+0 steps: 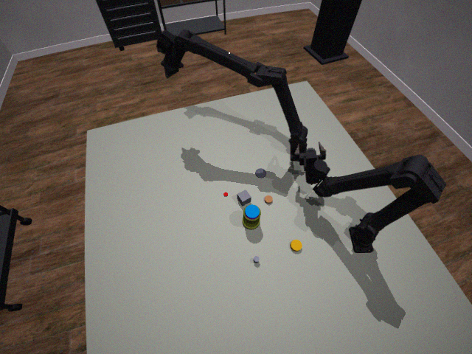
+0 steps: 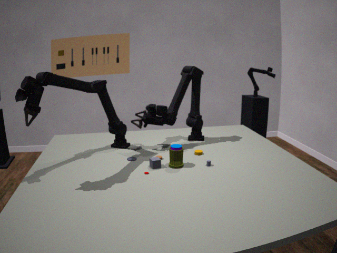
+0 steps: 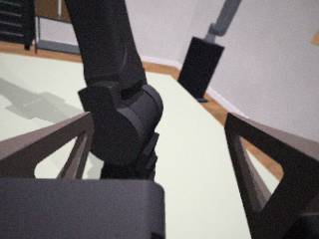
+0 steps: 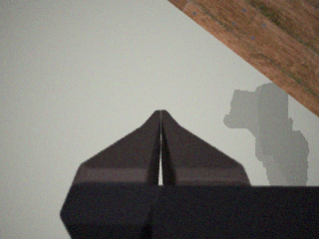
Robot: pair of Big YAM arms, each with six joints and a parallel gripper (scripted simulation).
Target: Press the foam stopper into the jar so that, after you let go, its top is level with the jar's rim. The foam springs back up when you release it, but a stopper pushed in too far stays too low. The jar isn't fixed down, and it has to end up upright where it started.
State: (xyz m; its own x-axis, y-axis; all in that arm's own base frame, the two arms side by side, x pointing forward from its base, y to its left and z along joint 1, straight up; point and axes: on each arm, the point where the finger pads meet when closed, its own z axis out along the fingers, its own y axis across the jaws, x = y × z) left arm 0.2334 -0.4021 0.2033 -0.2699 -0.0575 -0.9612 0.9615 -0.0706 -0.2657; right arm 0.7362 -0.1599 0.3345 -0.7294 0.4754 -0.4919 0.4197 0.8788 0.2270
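The olive-green ribbed jar [image 1: 251, 220] [image 2: 176, 158] stands upright near the middle of the table. The foam stopper [image 1: 252, 210] [image 2: 176, 147], blue on top with a purple band, sticks up a little above the jar's rim. My left gripper [image 1: 310, 149] [image 2: 135, 121] is open and empty, raised above the table, facing the right arm's base, far from the jar. My right gripper [image 1: 169, 70] [image 2: 27, 120] [image 4: 160, 119] is shut on nothing, held high beyond the table's far edge.
Around the jar lie a grey cube [image 1: 243, 197] [image 2: 155, 162], an orange disc [image 1: 268, 198], a yellow disc [image 1: 296, 245] [image 2: 198, 152], a small grey cylinder [image 1: 256, 259] [image 2: 208, 162], a small red dot [image 1: 226, 194] and a dark grey disc [image 1: 260, 172] [image 2: 131, 158].
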